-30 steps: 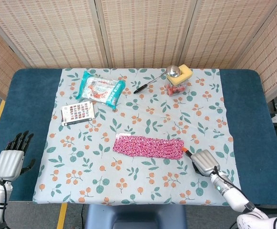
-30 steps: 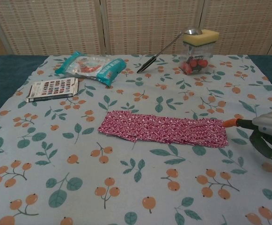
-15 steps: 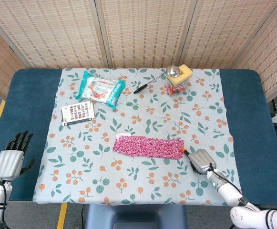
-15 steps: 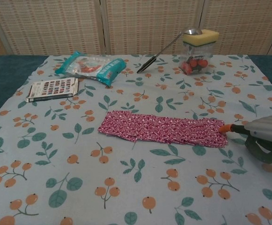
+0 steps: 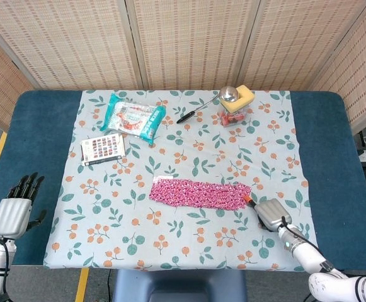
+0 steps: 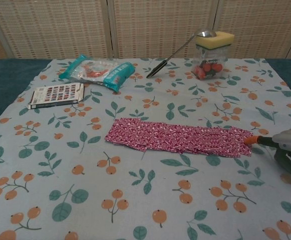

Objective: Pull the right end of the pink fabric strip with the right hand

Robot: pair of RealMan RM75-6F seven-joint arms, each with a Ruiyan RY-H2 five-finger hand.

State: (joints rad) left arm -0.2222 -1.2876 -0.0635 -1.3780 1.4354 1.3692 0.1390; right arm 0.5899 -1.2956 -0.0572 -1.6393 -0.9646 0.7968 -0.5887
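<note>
The pink fabric strip (image 5: 198, 193) (image 6: 178, 137) lies flat on the floral tablecloth, running left to right at the middle. My right hand (image 5: 271, 214) (image 6: 290, 147) sits low on the table just right of it. Its orange fingertip (image 5: 248, 200) (image 6: 250, 140) rests on the strip's right end, and that end is drawn out toward the hand. Whether the thumb is under the cloth stays hidden. My left hand (image 5: 16, 211) hovers off the cloth's left edge over the blue table, fingers apart and holding nothing; the chest view does not show it.
At the back stand a jar of red items with a yellow sponge on top (image 5: 235, 107) (image 6: 213, 55) and a long spoon (image 5: 198, 110) (image 6: 178, 50) leaning on it. A teal snack bag (image 5: 132, 116) (image 6: 97, 70) and a swatch card (image 5: 102, 148) (image 6: 55, 95) lie at the back left.
The right hand first slid left onto the strip's right end, then drew back to the right. The strip's right end followed and now reaches further right. The left hand stayed still.
</note>
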